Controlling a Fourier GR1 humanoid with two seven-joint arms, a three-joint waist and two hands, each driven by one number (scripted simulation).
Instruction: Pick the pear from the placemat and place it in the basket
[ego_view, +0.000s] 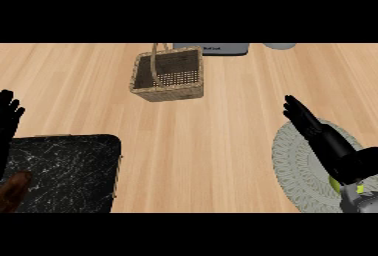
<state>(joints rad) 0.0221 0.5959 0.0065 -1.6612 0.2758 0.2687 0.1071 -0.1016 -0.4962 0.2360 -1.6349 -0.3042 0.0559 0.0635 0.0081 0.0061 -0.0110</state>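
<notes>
The right hand (328, 145) lies over the grey placemat (294, 170) at right, fingers (299, 114) straight and together; a yellow-green sliver beneath is perhaps the pear (335, 186).

Right robot hand (319, 134) over placemat (294, 170)

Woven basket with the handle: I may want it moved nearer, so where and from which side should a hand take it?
Best the thin arched handle of the square tan woven basket, taken from above. The basket stands upright and open, and the handle rises clear over its opening, so a grasp could close round it; the walls look too wide for that.
</notes>
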